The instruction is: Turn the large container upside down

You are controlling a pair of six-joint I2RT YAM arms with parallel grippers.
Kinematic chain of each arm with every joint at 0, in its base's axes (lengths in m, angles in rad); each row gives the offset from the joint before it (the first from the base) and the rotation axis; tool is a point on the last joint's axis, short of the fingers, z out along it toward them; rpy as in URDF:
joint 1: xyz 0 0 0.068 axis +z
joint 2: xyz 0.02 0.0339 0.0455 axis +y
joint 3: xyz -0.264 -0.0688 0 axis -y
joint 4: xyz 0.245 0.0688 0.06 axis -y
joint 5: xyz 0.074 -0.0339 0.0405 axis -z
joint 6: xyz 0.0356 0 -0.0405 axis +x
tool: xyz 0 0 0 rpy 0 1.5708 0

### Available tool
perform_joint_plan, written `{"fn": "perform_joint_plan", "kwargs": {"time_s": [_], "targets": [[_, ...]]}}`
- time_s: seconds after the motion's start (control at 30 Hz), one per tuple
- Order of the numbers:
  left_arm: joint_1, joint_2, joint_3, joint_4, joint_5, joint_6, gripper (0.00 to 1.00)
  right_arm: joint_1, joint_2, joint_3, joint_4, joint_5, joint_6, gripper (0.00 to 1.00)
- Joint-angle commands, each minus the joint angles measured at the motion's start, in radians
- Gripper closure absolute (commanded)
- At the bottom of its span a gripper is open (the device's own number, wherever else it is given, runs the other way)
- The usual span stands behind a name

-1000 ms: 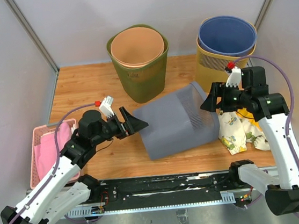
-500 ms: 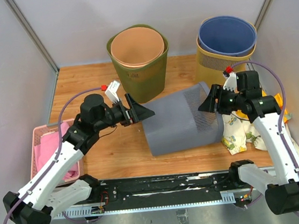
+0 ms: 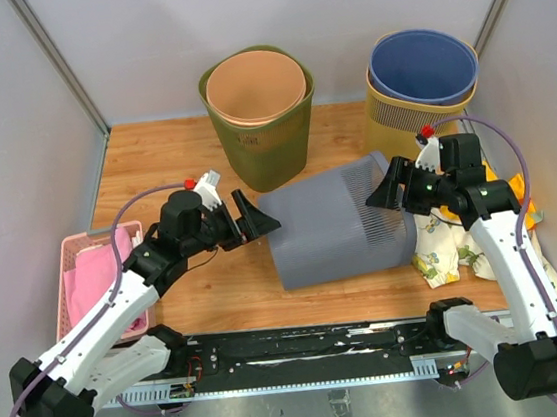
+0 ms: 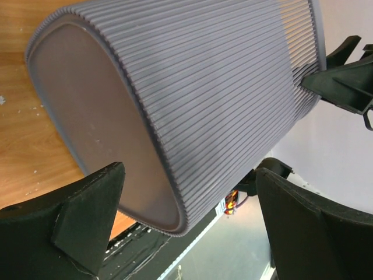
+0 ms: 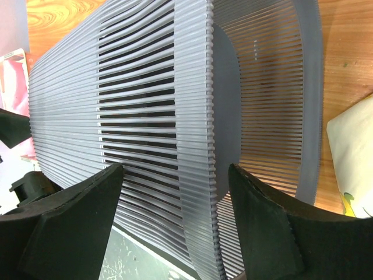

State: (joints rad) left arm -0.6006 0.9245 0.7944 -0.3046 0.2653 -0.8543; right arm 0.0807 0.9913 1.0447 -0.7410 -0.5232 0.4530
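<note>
The large container (image 3: 336,230) is a grey ribbed bin lying on its side across the table's middle, its closed base to the left and its slatted open mouth to the right. My left gripper (image 3: 258,221) is open at the base end; in the left wrist view the container's (image 4: 204,87) base edge sits between the spread fingers of the left gripper (image 4: 189,172), untouched. My right gripper (image 3: 383,195) is open at the mouth end. In the right wrist view the right gripper (image 5: 175,169) straddles the container's (image 5: 145,87) rim wall, one finger inside, one outside, with gaps on both sides.
A green bin holding an orange one (image 3: 259,120) stands behind the container. A yellow bin with a blue one inside (image 3: 423,81) stands back right. A pink basket (image 3: 70,254) of pink cloth sits at the left edge. A patterned cloth (image 3: 444,245) lies under the right arm.
The left gripper rose toward the container's base, then settled slightly lower and nearer. The container shifted a little to the right. The right gripper lowered onto the rim.
</note>
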Motion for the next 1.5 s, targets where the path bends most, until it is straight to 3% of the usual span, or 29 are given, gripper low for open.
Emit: {"fn": "perform_joint_plan", "kwargs": {"time_s": [0.0,0.23,0.47,0.7,0.9,1.07,1.47], "targets": [[0.008,0.03,-0.048,0.128,0.093,-0.024,0.01,0.007,0.002,-0.024,-0.003,0.016,0.002,0.25],[0.009,0.089,-0.042,0.342,0.287,-0.051,0.01,0.007,0.007,-0.035,0.003,0.033,0.005,0.23],[0.008,0.085,0.171,0.255,0.301,-0.03,0.01,0.007,0.032,-0.061,0.081,-0.039,0.097,0.22],[0.008,0.165,0.283,0.299,0.403,-0.08,0.01,0.022,0.047,-0.145,0.263,-0.153,0.304,0.21],[0.008,0.173,0.402,0.299,0.41,-0.074,0.01,0.085,0.04,-0.248,0.392,-0.111,0.444,0.21],[0.007,0.189,0.417,0.359,0.436,-0.109,0.01,0.191,0.093,-0.278,0.475,-0.039,0.519,0.21],[0.003,0.22,0.371,0.46,0.46,-0.154,0.01,0.248,0.232,-0.272,0.403,0.102,0.471,0.21]]}}
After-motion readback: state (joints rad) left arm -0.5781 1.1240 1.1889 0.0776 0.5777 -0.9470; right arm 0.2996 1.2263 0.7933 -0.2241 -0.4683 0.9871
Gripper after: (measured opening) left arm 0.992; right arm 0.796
